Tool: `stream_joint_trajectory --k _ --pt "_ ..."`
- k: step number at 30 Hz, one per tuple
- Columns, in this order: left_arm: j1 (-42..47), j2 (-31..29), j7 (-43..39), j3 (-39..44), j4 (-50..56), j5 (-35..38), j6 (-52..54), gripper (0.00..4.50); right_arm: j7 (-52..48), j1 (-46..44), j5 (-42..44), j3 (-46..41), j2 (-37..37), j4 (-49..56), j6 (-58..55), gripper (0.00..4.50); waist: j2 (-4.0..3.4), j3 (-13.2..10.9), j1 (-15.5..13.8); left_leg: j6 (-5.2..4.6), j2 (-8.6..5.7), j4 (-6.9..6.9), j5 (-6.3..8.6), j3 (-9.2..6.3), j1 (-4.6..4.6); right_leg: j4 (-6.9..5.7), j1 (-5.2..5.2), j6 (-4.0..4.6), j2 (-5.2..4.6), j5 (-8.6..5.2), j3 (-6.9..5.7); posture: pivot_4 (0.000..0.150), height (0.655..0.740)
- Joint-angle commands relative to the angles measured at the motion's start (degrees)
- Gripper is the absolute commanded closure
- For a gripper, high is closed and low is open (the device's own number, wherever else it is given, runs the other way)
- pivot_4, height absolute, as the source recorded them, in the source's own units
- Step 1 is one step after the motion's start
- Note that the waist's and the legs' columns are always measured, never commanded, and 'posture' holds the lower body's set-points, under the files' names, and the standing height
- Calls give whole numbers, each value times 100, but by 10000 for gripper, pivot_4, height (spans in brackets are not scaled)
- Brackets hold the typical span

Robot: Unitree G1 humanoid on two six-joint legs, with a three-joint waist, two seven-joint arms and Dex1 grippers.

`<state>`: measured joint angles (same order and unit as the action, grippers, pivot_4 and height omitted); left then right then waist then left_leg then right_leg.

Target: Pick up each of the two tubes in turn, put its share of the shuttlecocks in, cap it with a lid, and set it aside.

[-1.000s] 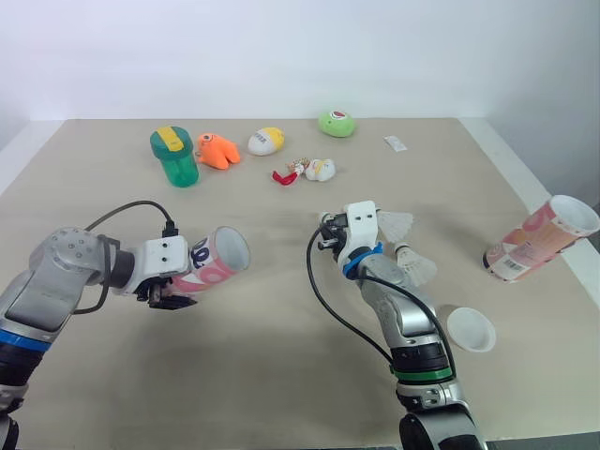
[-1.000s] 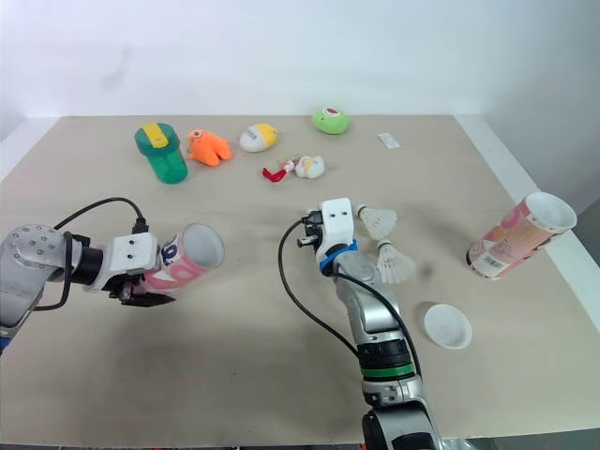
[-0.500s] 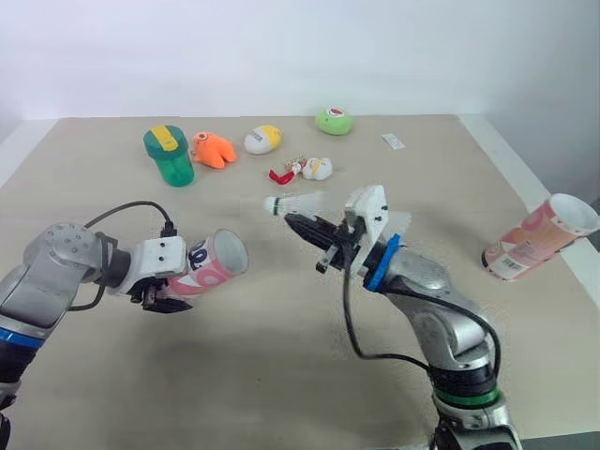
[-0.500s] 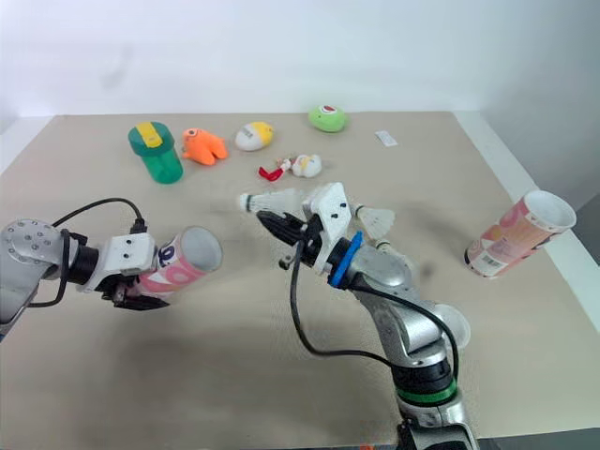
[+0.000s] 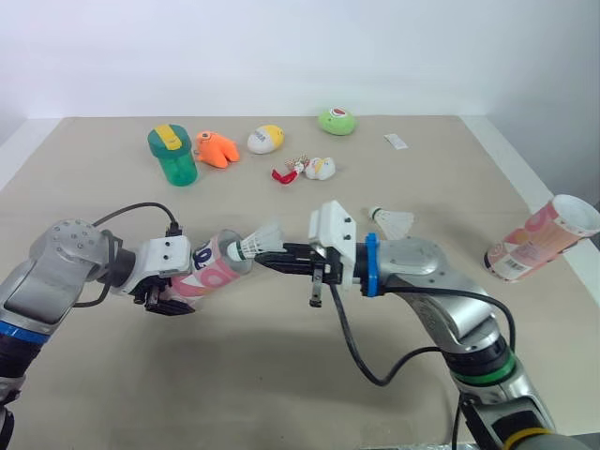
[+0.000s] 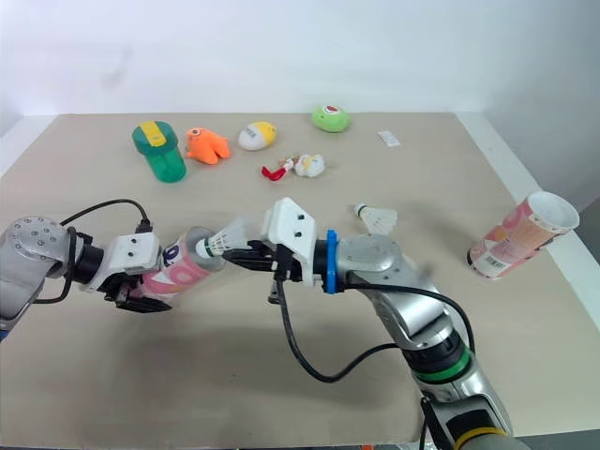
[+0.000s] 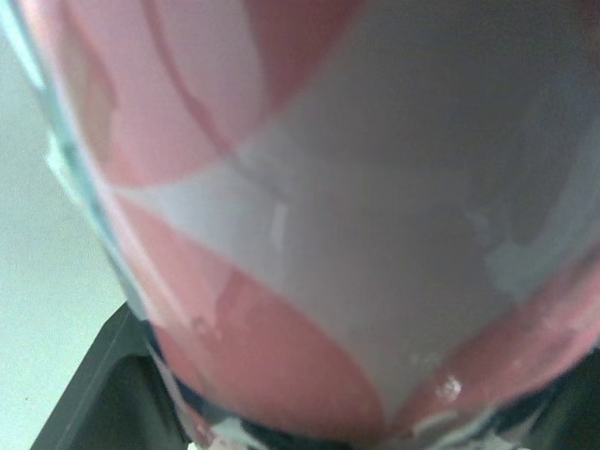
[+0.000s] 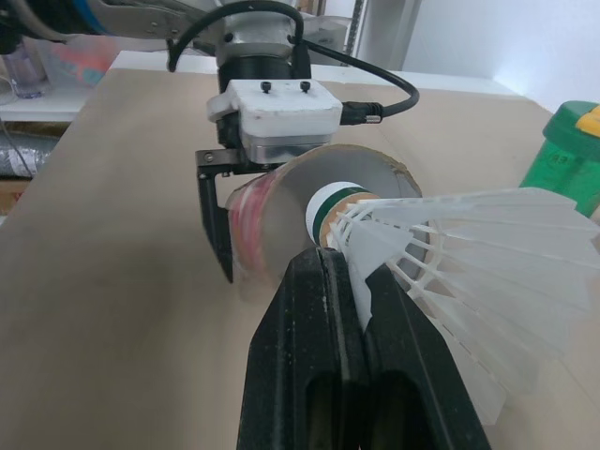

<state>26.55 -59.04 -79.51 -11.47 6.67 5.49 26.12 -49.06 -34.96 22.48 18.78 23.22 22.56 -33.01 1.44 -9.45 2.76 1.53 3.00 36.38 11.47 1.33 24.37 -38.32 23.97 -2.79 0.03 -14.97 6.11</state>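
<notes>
The left tool (image 5: 167, 298) is pinching the pink-and-white tube (image 5: 212, 266) near its base. It is holding the tube tilted above the desk (image 5: 272, 375), with the open mouth facing three o'clock. The shuttlecock (image 5: 257, 244) is meeting that mouth with its green-banded cork right at the rim and its feathers trailing toward three o'clock. The right tool (image 5: 277, 257) is pressing together on the feather skirt just behind the cork.

For a clean insert, I judge the right arm should be pushing along the tube's axis with the cork centred. It should be releasing only once the skirt is inside, since feathers crush easily. The tube is looking glossy and thin-walled, with a wide round mouth. A second shuttlecock (image 5: 390, 220) is lying at the right arm's twelve o'clock. The other tube (image 5: 539, 239) is standing upright at the desk's three o'clock edge.
</notes>
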Motion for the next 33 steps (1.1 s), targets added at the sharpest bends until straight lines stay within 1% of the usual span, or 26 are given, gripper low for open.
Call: stream_joint_trajectory --k 1,2,3,7,8,9,10,12,15,18,22,23,26,29,31,33 --pt "25 68 -31 -97 33 26 -46 10264 -27 -191 -39 143 -170 81 96 43954 0 0 -5 0 0 0 0 -1 0 0 0 0 0 0 -1 1500 7400" --pt "24 70 -28 -98 27 21 -58 10264 -20 -188 -21 137 -196 95 80 38124 0 0 -10 0 0 0 0 -1 1 0 0 0 0 0 -1 1500 7400" --pt "27 82 -21 -106 15 13 -74 10264 13 -158 45 83 -234 138 30 35455 0 0 -13 0 0 1 0 -1 2 0 0 0 -1 0 -1 1500 7400" --pt "14 119 -1 -124 15 1 -100 10264 211 21 293 -193 -333 352 -137 15775 1 1 -24 0 -1 7 0 -1 5 0 -1 -3 -3 2 -2 1500 7400" --pt "1 125 4 -116 34 10 -90 10264 304 95 319 -270 -354 424 -149 11528 1 1 -24 0 -2 7 0 -3 5 -1 -2 -3 -3 2 -3 1500 7400" --pt "-14 129 8 -108 61 21 -74 10264 424 196 321 -366 -368 512 -123 5768 1 1 -25 0 -2 8 0 -3 5 -1 -2 -3 -4 2 -3 1500 7400" --pt "-39 135 13 -91 92 45 -55 10264 706 498 226 -625 -371 687 24 1363 7 4 -34 0 -2 9 0 -3 5 -1 -2 -4 -4 2 -3 1500 7400" --pt "-76 149 33 -80 113 51 -43 10264 1137 1186 -41 -1053 -289 1026 366 524 17 11 -57 0 -7 9 0 -10 8 0 -5 -4 -10 -1 -10 1500 7400" --pt "-115 155 60 -87 84 6 -77 10264 1423 2272 -196 -1517 -79 1559 597 524 20 13 -75 2 -20 8 2 -13 15 0 -3 -9 -25 -7 -13 1500 7400" --pt "-135 192 76 -80 97 16 -65 10264 1756 3183 -211 -1964 -67 1944 754 524 18 14 -73 3 -25 8 3 -10 14 0 -3 -11 -30 -8 -8 1500 7400" --pt "-169 288 138 -133 69 -14 -98 10264 2229 4199 -380 -2247 -311 2166 1071 524 18 18 -71 2 -23 10 2 -14 -3 -2 -16 -17 -25 -7 -11 1500 7400" --pt "-179 305 140 -142 69 -6 -104 10264 2414 4450 -349 -2345 -473 2201 1096 524 19 18 -71 2 -23 11 2 -14 -11 -2 -25 -17 -25 -7 -11 1500 7400" --pt "-188 338 145 -159 54 1 -115 10264 2719 5177 -301 -2505 -802 2182 1177 524 16 23 -76 2 -23 15 2 -13 -26 0 -43 4 -30 -21 -11 1500 7400" --pt "-169 379 154 -190 24 -15 -123 10264 2873 5508 -359 -2567 -979 1957 1348 524 14 28 -72 2 -25 19 2 -1 -30 3 -46 1 -38 -18 -4 1500 7400" --pt "-153 406 155 -210 10 -27 -129 10264 3048 5459 -400 -2663 -1054 1738 1364 524 14 31 -71 2 -24 21 2 3 -36 4 -51 0 -41 -16 -3 1500 7400" --pt "-119 441 154 -225 -8 -40 -134 10264 3235 5191 -462 -2730 -1096 1460 1301 524 13 34 -72 1 -25 24 1 6 -41 5 -56 -2 -45 -12 -1 1500 7400"
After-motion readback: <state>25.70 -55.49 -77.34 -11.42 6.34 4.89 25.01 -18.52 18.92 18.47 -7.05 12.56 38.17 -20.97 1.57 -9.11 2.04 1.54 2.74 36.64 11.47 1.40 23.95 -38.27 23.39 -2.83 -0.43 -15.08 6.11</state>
